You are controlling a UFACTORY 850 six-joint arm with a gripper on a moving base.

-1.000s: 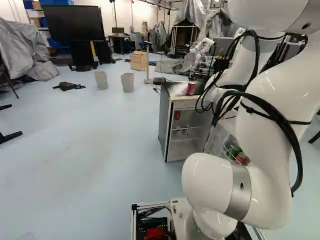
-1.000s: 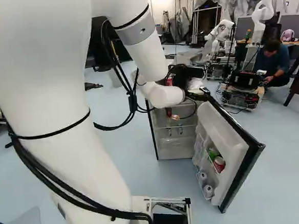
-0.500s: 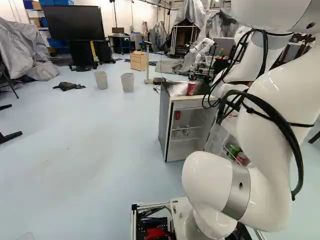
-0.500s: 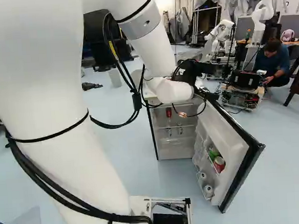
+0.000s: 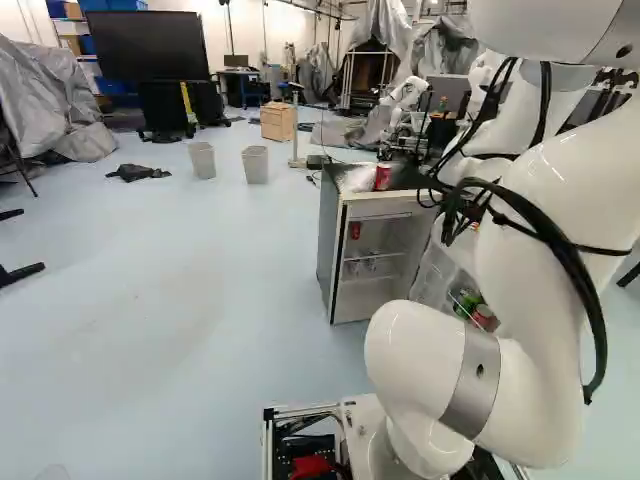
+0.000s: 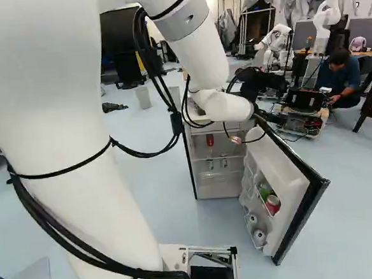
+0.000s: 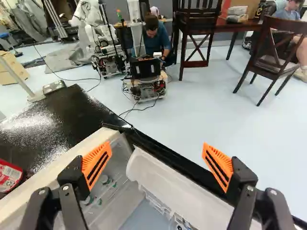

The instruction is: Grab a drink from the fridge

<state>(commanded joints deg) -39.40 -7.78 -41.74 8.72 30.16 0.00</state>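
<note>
Drink cans (image 6: pixel 273 203) stand in the fridge door (image 6: pixel 288 178), lower right of the right base view, so my gripper (image 7: pixel 157 145), fingers wide apart and holding nothing, should descend carefully inside its edge, then centre one can before I squeeze.

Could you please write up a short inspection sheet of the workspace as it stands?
Surface: black, glossy fridge top, with a red can standing on it.
Job's things: fridge door wide open; its racks hold a green item, a red-and-white can and two silvery cans below.
Clutter: dark crumpled item on the floor, well away from the fridge.
Gripper: open, nothing between its fingers, above the opened fridge.
Cables: black cables hang in loops from the arm; a thin one crosses the floor beyond the fridge.
Surroundings: wooden chairs, another robot, two bins.
Spills: nothing seen.
</note>
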